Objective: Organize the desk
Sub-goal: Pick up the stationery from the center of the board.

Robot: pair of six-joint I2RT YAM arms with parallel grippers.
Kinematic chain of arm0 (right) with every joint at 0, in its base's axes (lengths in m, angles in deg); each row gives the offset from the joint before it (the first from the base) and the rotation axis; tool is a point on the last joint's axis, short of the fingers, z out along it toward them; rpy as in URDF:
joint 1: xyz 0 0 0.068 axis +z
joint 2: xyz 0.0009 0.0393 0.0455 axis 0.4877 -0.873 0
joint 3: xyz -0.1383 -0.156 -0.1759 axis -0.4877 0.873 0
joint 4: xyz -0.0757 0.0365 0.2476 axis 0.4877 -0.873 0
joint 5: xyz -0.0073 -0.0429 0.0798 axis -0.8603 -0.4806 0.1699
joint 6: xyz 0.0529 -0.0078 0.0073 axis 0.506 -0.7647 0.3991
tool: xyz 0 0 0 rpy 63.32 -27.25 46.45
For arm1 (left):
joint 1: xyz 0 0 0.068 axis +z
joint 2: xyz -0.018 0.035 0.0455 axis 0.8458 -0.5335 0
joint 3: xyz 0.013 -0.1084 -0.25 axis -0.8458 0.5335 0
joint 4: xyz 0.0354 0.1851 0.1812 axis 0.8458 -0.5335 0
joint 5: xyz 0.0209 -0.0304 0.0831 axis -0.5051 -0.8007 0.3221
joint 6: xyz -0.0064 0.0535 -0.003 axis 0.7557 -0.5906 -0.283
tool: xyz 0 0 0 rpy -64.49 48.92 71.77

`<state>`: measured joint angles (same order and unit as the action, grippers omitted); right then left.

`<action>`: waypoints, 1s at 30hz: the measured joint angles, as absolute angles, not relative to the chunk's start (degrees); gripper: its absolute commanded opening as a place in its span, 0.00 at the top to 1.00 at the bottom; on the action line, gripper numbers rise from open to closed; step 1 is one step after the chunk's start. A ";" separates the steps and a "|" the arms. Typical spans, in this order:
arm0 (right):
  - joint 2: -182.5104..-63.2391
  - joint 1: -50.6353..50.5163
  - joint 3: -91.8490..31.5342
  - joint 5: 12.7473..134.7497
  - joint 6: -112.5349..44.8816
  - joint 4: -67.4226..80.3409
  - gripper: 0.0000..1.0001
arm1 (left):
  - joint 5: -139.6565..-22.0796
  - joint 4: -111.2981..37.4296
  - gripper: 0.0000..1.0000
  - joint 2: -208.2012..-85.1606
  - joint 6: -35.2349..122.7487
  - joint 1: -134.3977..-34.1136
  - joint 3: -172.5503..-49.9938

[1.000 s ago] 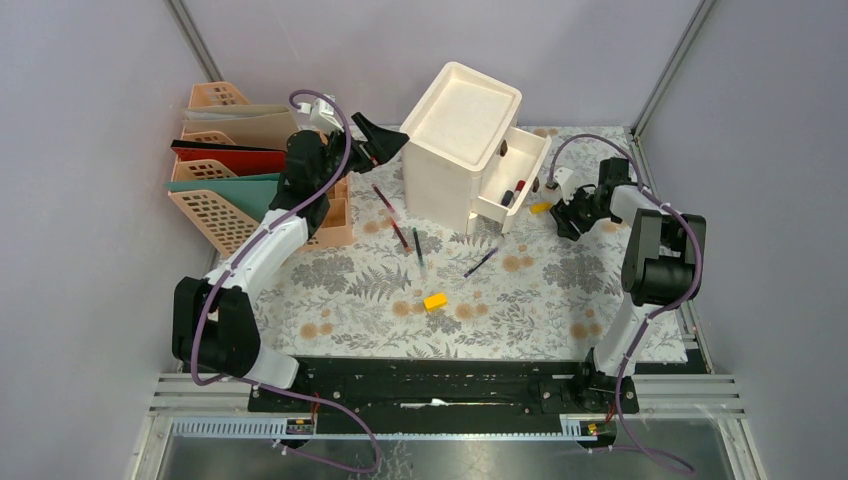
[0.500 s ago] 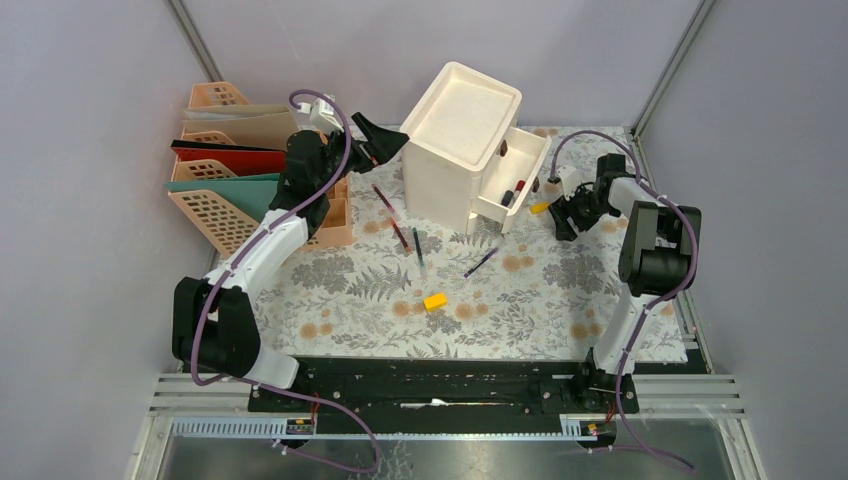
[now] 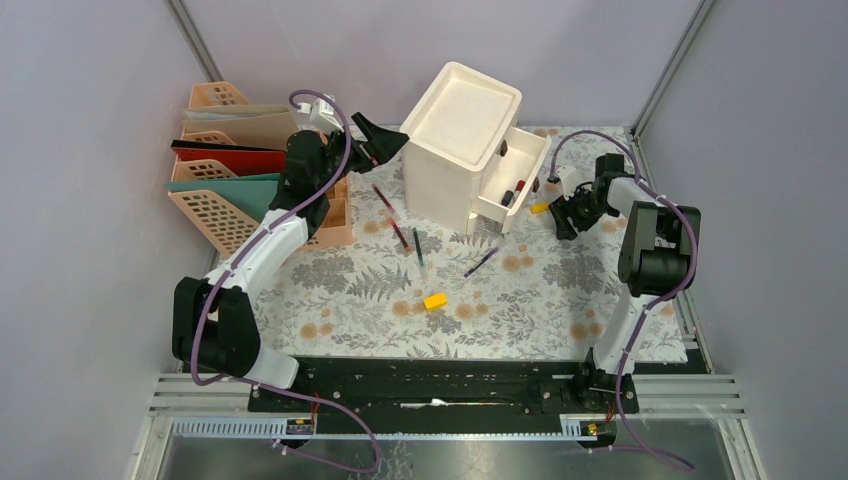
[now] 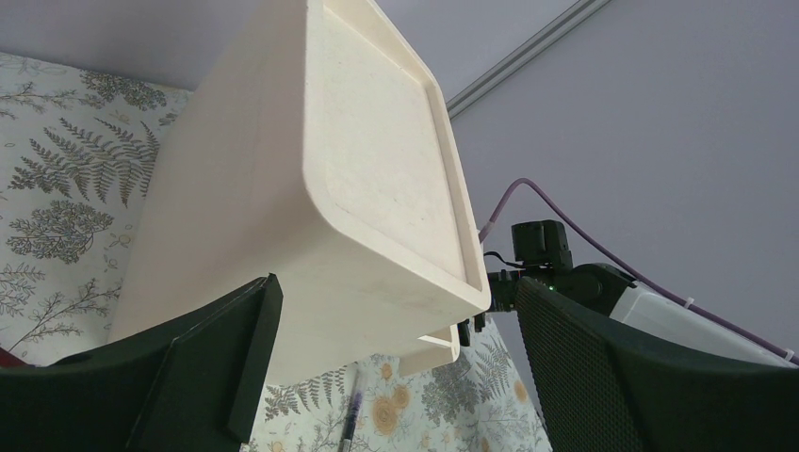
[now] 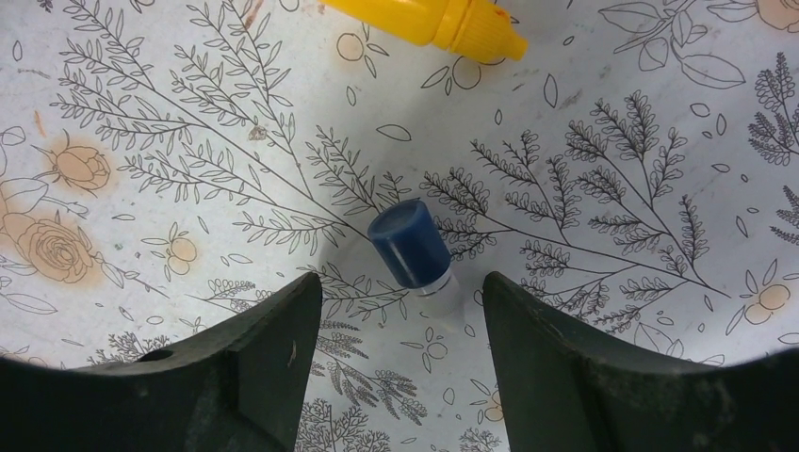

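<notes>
Since the right gripper (image 5: 400,287) is already down and open at the blue-capped tube (image 5: 411,247) near the desk's (image 5: 612,188) far right corner, it only needs to close.

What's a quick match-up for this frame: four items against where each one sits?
Items
1. yellow block
2. blue-capped tube
3. teal folder
4. red-tipped pen

Places
A. in the open drawer
B. between the fingers of the right gripper
C. in the peach file rack
D. alone on the desk, near its middle

Pairs: 1-D, 2-B, 3-C, 4-A
</notes>
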<state>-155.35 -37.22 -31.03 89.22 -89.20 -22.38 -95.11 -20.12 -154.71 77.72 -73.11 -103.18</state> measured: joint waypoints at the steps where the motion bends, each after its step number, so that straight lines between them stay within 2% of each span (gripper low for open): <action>1: -155.33 -37.22 -30.97 89.22 -89.20 -22.31 0.30 | -95.11 -20.10 0.01 -154.71 77.72 -73.11 -103.18; 15: -154.30 -37.04 -29.98 89.24 -88.96 -22.68 0.32 | -95.11 -20.12 0.01 -154.71 77.72 -73.22 -103.18; 16: -154.26 -37.04 -29.98 89.22 -88.93 -22.75 0.19 | -95.11 -20.12 0.01 -154.71 77.72 -73.22 -103.18; 24: -154.02 -37.02 -30.62 88.08 -84.08 -22.86 0.19 | -95.11 -20.12 0.01 -154.71 77.72 -73.22 -103.18; 27: -153.91 -37.00 -31.19 88.00 -83.54 -22.94 0.24 | -95.11 -20.12 0.01 -154.71 77.72 -73.22 -103.18; 30: -153.91 -37.00 -31.67 87.89 -83.03 -22.86 0.43 | -95.11 -20.12 0.01 -154.71 77.72 -73.22 -103.18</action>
